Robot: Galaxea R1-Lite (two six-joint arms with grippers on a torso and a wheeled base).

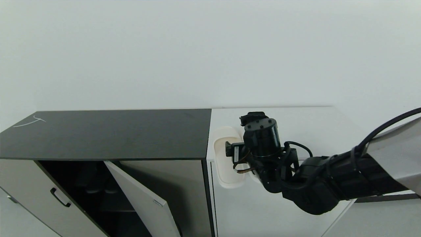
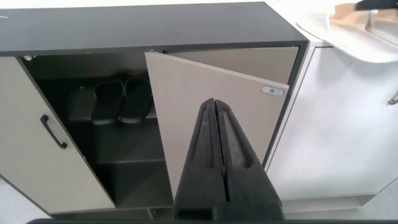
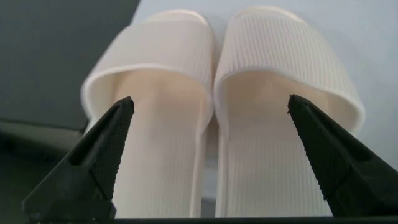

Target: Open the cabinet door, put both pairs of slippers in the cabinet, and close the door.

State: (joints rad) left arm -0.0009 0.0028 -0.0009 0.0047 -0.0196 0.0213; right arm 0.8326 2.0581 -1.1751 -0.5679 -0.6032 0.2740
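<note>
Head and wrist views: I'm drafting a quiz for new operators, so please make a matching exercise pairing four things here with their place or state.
Things
1. dark slippers
2. cream slippers
3. door with the silver latch
4. left claw

Places or states
A. swung open
B. shut, holding nothing
C. on a shelf inside the cabinet
D. at the front edge of the white top, straddled by the open right claw

Pairs: 1-C, 2-D, 3-A, 4-B
</note>
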